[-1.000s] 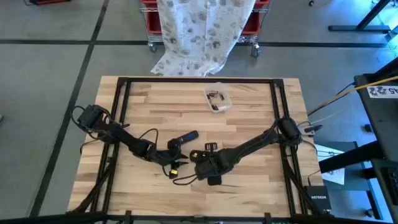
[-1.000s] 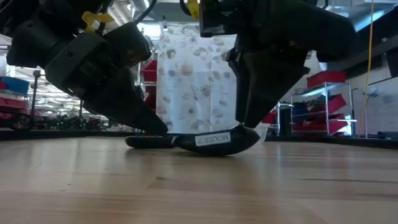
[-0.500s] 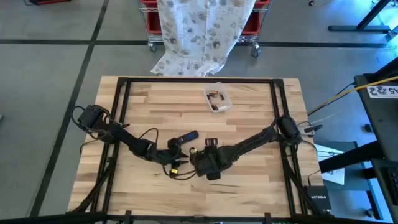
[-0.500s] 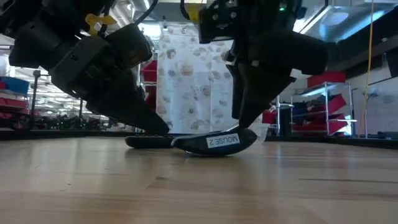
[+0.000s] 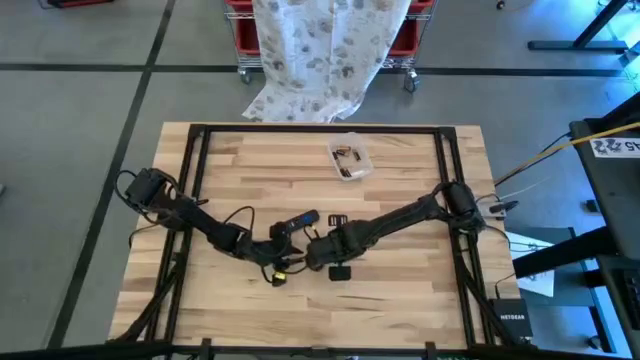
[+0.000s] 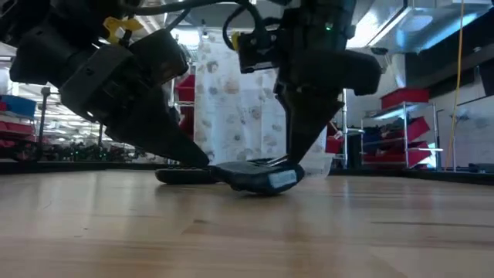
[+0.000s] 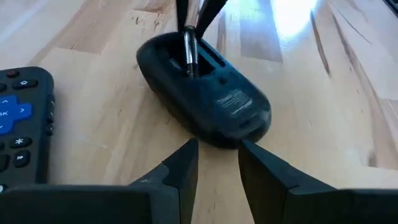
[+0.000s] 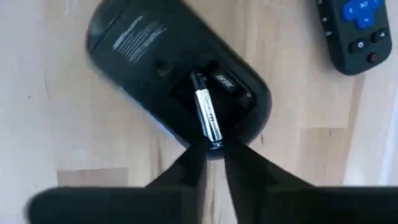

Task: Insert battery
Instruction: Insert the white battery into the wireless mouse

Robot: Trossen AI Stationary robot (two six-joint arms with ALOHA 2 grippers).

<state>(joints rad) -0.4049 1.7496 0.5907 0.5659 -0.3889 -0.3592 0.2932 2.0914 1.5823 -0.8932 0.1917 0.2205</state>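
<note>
Black plastic, belly-up on the pale wood: the computer mouse (image 8: 177, 71) lies near the middle of the table (image 5: 400, 290), its battery bay open toward me. My right gripper (image 8: 213, 148) pinches one end of a silver battery (image 8: 206, 116), fingers closed tight on it, and the free end now pokes down into the bay at a tilt — not yet lying flat.

Over the last second my right arm has shifted only slightly, staying above the mouse, and the mouse itself has turned on the table; its label, which faced the low camera a moment ago, now faces away. So the approach is done, I judge, and the seating has begun. What remains is to press the battery level between its contacts and let go.

My left gripper (image 7: 214, 163) rests low on the wood just beside the mouse, fingers a little apart and holding nothing — it looks placed to stop the mouse sliding. A dark remote with blue buttons (image 7: 18, 134) lies close by, and a small clear tray (image 5: 350, 156) sits farther back.
</note>
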